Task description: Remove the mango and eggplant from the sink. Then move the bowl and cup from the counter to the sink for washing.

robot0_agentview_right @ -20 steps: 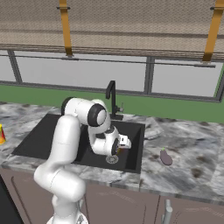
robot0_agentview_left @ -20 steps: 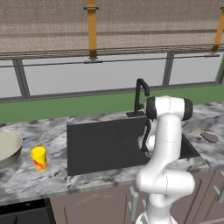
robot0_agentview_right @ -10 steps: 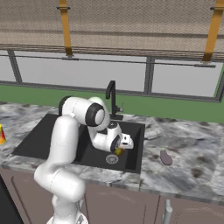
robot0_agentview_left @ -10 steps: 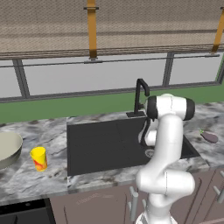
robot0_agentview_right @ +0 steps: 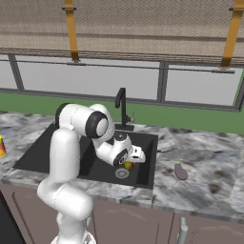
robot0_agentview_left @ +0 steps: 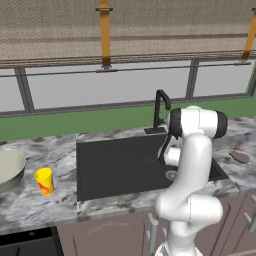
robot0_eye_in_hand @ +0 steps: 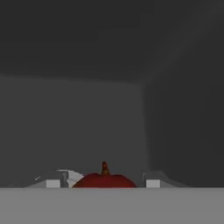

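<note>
Far left on the counter (robot0_agentview_left: 65,150) sits the bowl (robot0_agentview_left: 9,170), the cup (robot0_agentview_left: 44,181) just beside it. Down in the sink (robot0_agentview_right: 57,143), the gripper (robot0_agentview_right: 127,164) reaches low by the drain (robot0_agentview_right: 122,173), jaws partly spread around the mango (robot0_agentview_right: 127,166), real grip unclear. Off right, the eggplant (robot0_agentview_right: 180,171) lies on the counter.
</note>
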You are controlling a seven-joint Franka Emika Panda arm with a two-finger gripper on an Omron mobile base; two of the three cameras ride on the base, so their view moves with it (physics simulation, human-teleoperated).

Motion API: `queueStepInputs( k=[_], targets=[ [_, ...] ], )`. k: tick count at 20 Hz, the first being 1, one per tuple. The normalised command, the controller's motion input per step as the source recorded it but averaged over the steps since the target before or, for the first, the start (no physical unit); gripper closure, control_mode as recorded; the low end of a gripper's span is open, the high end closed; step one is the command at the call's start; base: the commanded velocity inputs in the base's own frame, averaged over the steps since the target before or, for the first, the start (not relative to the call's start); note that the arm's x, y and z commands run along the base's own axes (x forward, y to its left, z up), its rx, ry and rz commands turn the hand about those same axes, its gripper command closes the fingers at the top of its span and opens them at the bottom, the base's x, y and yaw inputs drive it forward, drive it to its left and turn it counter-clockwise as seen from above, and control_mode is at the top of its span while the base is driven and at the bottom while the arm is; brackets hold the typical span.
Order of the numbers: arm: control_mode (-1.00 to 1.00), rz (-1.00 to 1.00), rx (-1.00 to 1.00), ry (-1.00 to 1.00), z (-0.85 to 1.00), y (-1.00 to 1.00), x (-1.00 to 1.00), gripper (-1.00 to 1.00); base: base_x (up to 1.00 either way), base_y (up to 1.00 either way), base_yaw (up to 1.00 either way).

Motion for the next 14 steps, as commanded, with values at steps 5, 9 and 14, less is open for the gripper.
queueStepInputs(
  k=[5,9,14],
  targets=[
    [-1.0,0.0,0.0,-0.05,0.42,-0.06,-0.37,1.0,0.0,0.0,0.0],
    [-1.0,0.0,0.0,0.0,0.53,-0.08,-0.22,1.0,0.0,0.0,0.0],
    [-1.0,0.0,0.0,0.0,0.61,-0.11,-0.15,1.0,0.0,0.0,0.0]
  ],
)
